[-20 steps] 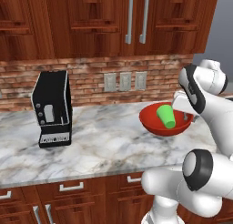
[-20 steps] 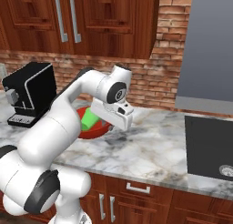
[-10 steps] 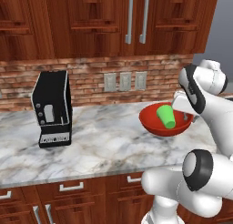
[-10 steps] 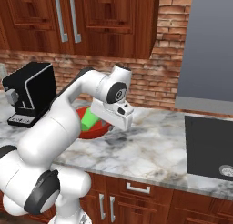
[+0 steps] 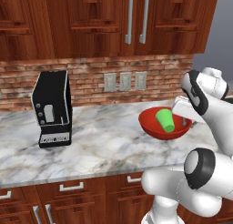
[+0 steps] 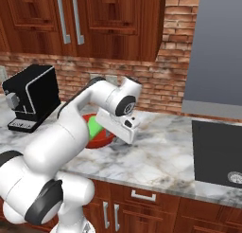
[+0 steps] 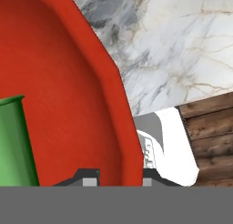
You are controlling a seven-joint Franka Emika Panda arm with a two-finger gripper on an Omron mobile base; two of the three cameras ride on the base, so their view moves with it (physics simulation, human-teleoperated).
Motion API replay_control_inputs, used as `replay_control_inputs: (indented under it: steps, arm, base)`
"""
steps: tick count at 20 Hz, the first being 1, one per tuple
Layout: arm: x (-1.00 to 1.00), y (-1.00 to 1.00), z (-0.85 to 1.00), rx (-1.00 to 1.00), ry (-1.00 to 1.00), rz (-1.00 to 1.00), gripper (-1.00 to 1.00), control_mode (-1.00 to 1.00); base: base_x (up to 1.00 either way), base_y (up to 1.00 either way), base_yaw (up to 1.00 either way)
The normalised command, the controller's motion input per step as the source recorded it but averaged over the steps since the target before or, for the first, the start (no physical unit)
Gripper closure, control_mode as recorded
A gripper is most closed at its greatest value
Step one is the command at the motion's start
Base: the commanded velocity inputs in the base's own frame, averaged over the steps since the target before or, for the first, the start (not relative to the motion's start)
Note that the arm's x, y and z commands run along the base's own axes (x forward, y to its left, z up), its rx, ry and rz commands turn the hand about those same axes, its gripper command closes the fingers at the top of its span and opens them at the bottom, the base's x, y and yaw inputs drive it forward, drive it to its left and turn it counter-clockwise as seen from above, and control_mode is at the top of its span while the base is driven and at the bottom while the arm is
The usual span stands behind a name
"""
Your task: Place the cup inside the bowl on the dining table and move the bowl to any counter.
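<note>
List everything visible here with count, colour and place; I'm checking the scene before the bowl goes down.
bowl: one, red, over the counter, its rim between the fingers
cup: one, green, inside the bowl
counter: one, white marble, below the wall cabinets
coffee machine: one, black, on the counter at left
wall outlets: three, grey, on the brick backsplash
sink: one, dark, at right
gripper: one, dark-fingered, clamped on the bowl's rim

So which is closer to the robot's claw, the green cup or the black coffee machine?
The green cup. It sits inside the red bowl whose rim the claw pinches, while the black coffee machine stands far along the counter.
</note>
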Motion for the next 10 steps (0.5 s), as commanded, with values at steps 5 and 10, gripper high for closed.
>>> replay_control_inputs:
  steps: [5,10]
  arm:
    - [0.04,-0.01,-0.07,0.03,0.0,0.0,1.0,-1.0]
    - [0.14,0.0,-0.02,0.0,0.0,0.0,1.0,-1.0]
  base:
    - [0.0,0.0,0.0]
    - [0.0,0.0,0.0]
